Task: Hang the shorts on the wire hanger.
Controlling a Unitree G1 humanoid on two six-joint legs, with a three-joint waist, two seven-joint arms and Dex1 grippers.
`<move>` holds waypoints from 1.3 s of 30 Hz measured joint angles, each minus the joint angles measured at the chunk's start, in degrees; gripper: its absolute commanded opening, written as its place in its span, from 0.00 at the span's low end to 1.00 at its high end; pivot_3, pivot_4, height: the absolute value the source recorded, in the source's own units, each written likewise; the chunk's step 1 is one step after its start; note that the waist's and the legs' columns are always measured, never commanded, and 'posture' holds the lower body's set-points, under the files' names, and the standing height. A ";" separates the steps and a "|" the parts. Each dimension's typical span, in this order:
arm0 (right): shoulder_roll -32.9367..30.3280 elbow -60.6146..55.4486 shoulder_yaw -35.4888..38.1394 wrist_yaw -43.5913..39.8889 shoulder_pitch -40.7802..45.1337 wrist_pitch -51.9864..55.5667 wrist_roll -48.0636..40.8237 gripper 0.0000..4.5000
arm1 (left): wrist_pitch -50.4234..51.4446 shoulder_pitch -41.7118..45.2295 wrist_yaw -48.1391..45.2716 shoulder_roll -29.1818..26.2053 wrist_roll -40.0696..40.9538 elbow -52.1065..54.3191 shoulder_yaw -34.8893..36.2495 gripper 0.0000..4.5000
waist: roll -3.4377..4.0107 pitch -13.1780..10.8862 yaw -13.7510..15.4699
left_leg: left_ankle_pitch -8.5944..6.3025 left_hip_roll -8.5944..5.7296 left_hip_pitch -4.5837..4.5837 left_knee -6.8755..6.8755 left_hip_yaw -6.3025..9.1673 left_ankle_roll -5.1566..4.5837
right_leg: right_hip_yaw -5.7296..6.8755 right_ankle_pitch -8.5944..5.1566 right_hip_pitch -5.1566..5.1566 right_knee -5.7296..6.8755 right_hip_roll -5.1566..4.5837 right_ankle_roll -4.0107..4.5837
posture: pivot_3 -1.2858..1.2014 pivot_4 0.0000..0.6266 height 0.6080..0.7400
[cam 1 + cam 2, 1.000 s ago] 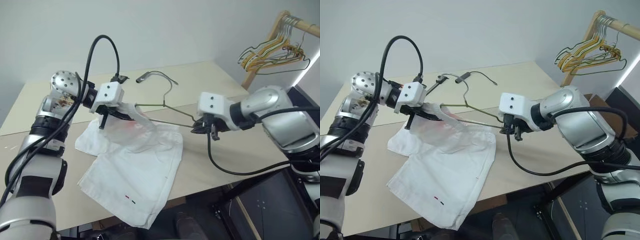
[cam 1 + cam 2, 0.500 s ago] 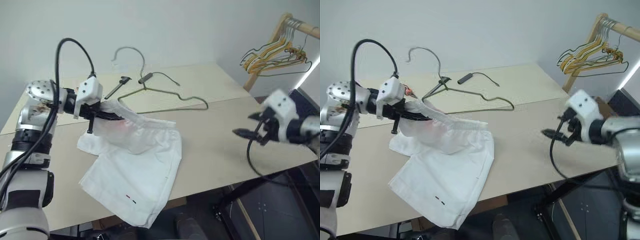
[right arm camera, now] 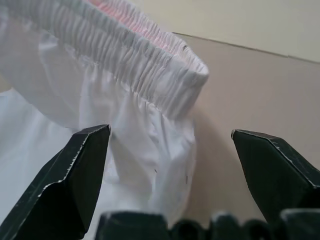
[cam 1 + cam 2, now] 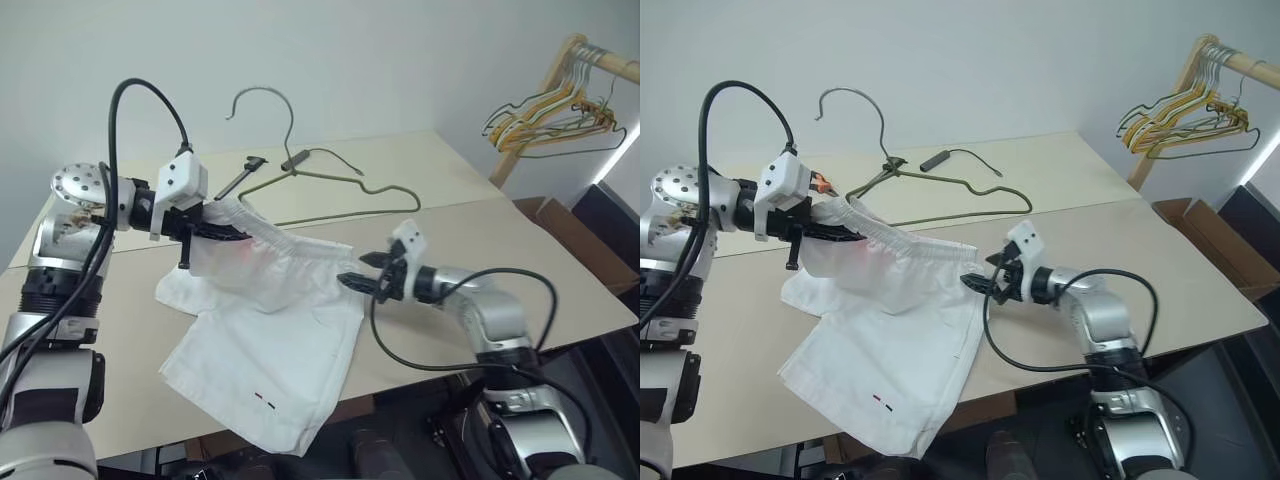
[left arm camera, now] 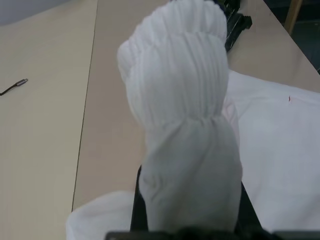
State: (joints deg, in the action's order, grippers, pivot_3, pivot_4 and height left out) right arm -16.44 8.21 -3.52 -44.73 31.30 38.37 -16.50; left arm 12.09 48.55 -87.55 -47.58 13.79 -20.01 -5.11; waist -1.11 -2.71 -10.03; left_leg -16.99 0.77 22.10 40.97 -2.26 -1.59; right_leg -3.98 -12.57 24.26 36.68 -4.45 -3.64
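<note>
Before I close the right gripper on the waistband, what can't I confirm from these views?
- Left gripper fingers: wrapped by the bunched shorts in the left wrist view.
- Wire hanger: whether its frame is threaded into the shorts; fabric hides that.
- Right gripper: open; contact with the waistband unclear.

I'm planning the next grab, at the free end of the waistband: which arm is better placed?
Right, probably. The right gripper is open at the shorts' waistband corner, which sits between its fingers in the right wrist view. The left gripper is shut on the waistband's other end.
</note>
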 measured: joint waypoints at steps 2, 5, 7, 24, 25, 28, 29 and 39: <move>1.18 1.40 -0.21 -0.20 0.08 -0.27 -0.45 0.79 | 0.48 -0.46 0.10 -0.02 0.07 0.39 0.15 0.00 | 0.00 0.00 0.11 | 0.00 0.00 0.01 0.00 0.03 0.00 | 0.03 0.00 0.01 0.00 0.00 0.00 | 0.48 0.00 1.00; 1.58 1.50 -0.51 -0.72 0.08 -0.76 -0.68 0.55 | 0.67 -1.00 0.32 -0.02 0.08 0.86 0.20 0.00 | 0.00 0.00 0.05 | 0.00 0.01 -0.01 0.00 0.04 0.00 | 0.03 0.00 -0.01 0.01 0.02 0.00 | 0.48 0.00 1.00; 1.59 1.45 -0.12 -0.83 0.06 -0.78 -1.57 0.40 | 0.68 -1.18 0.39 -0.02 0.09 1.30 0.21 0.00 | 0.00 0.00 0.00 | 0.00 0.01 -0.03 0.00 0.05 0.00 | 0.02 0.00 -0.02 0.03 0.02 0.00 | 0.48 0.00 1.00; -5.62 -7.96 7.92 2.21 -7.02 0.58 -9.47 0.00 | -3.45 -6.37 -0.87 -3.92 -1.31 -1.38 -0.56 0.00 | -0.01 0.01 -0.42 | 0.00 0.02 -0.08 0.00 0.04 0.00 | 0.00 -0.01 -0.07 0.02 0.04 0.00 | 0.46 0.00 1.00; -5.96 -8.40 8.06 2.41 -7.03 0.62 -9.63 0.00 | -4.04 -6.45 -0.81 -3.92 -1.72 -1.90 -0.63 0.00 | -0.01 0.01 -0.40 | 0.00 0.01 -0.08 0.00 0.04 0.00 | 0.00 -0.01 -0.09 0.02 0.03 0.00 | 0.46 0.00 1.00; -7.41 -8.89 8.73 2.93 -7.08 0.79 -10.43 0.00 | -5.30 -6.78 -0.23 -3.92 -2.61 -3.11 -0.72 0.00 | -0.01 0.02 -0.36 | 0.00 0.01 -0.08 -0.01 0.04 0.00 | 0.00 -0.01 -0.09 0.00 0.03 0.00 | 0.46 0.00 1.00; -8.01 -9.01 8.78 2.96 -7.08 0.87 -10.89 0.00 | -5.80 -7.07 0.12 -3.92 -2.77 -3.37 -0.76 0.00 | -0.02 0.02 -0.33 | 0.00 0.01 -0.06 -0.01 0.04 0.00 | 0.00 -0.01 -0.07 0.00 0.03 0.00 | 0.46 0.00 1.00; -10.55 -9.80 8.78 3.18 -7.13 1.09 -13.00 0.00 | -6.33 -8.03 2.29 -3.84 -3.08 -3.38 -2.27 0.00 | -0.02 0.02 -0.35 | 0.00 0.02 -0.05 -0.01 0.04 0.00 | 0.00 -0.01 -0.07 0.00 0.03 0.00 | 0.46 0.00 1.00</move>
State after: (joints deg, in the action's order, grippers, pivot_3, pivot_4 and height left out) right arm -26.99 -1.58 5.26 -41.55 24.17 39.46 -29.50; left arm 5.76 40.52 -85.26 -51.42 10.72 -23.39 -7.39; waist -1.13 -2.69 -10.38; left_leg -16.99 0.79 22.04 40.97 -2.22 -1.60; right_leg -3.98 -12.58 24.19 36.68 -4.42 -3.64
